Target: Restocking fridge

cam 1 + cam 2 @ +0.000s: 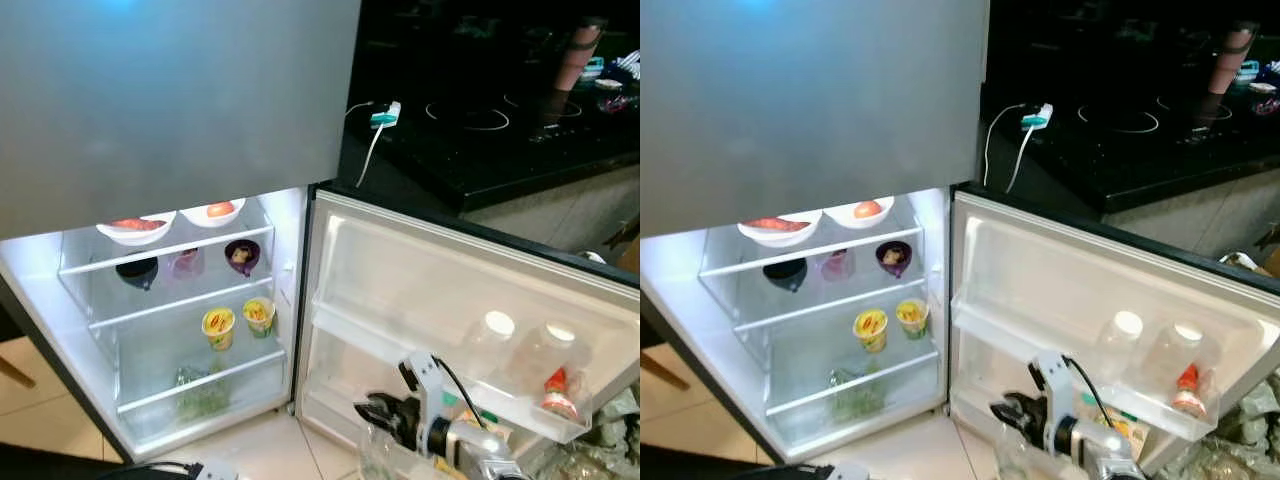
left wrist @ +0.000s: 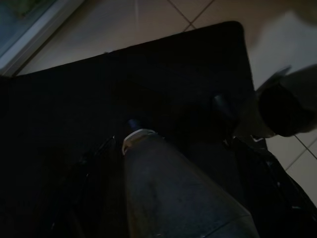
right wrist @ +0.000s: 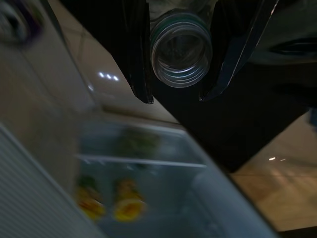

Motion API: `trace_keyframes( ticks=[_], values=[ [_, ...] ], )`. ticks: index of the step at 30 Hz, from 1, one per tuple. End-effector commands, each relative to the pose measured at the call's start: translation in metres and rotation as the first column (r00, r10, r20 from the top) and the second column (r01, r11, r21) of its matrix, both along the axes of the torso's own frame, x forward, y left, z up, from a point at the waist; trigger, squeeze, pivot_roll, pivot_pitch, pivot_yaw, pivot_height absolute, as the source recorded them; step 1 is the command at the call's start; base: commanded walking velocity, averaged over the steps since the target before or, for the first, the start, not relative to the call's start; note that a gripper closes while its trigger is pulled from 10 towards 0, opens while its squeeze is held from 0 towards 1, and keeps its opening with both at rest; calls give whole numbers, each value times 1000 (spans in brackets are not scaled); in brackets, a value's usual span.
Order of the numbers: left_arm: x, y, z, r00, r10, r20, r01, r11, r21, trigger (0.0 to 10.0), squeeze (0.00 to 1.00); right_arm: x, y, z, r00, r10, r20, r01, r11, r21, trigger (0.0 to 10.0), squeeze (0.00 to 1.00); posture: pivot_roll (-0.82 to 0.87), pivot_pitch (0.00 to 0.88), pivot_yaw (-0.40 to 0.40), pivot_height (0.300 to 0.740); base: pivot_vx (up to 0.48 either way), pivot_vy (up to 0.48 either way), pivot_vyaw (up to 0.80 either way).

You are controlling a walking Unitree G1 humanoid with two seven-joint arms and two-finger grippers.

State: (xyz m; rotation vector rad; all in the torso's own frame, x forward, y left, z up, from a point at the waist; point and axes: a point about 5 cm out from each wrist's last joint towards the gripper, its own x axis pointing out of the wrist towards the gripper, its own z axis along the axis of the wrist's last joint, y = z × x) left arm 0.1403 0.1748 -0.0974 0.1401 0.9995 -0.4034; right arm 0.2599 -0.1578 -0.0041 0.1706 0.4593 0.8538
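Clear plastic bottle (image 3: 181,48) was held between the two black fingers of the right pincer (image 1: 385,415), closed on its sides, low in front of the open fridge door (image 1: 420,270) near its lower shelf. Whether the left pincer was open could not be told from its dark wrist view.

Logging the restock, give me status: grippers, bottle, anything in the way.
Right gripper shut on clear bottle, low by open fridge door. Left arm idle. Door shelf already holds two jars.

Clear bottle (image 1: 377,452) is cut off by the frame's lower edge.
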Motion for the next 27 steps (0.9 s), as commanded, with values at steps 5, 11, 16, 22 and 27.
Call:
trace_keyframes(
  ticks=[5,11,16,22,27],
  values=[
    [10,5,6,997,43,68,-41,999,-25,10000,0,-7,21,5,969,245,10,-245,968,61,10000,0,-42,0,-62,740,0,0,0],
    [23,10,13,987,80,139,-73,996,-51,10000,0,-15,32,7,927,375,16,-375,924,73,10000,0,-40,0,-66,740,0,0,0],
    [41,25,27,953,172,248,-154,984,-90,10000,0,-11,48,21,901,423,95,-432,897,92,10000,0,-39,0,-66,740,0,0,0],
    [55,39,40,915,220,337,-185,974,-133,10000,0,-5,58,34,895,421,146,-438,891,115,10000,0,-34,6,-67,740,0,0,0],
    [78,61,68,856,204,475,-133,975,-179,10000,0,0,73,45,885,428,183,-451,886,107,10000,0,-19,14,-61,721,0,0,0]
  ],
)
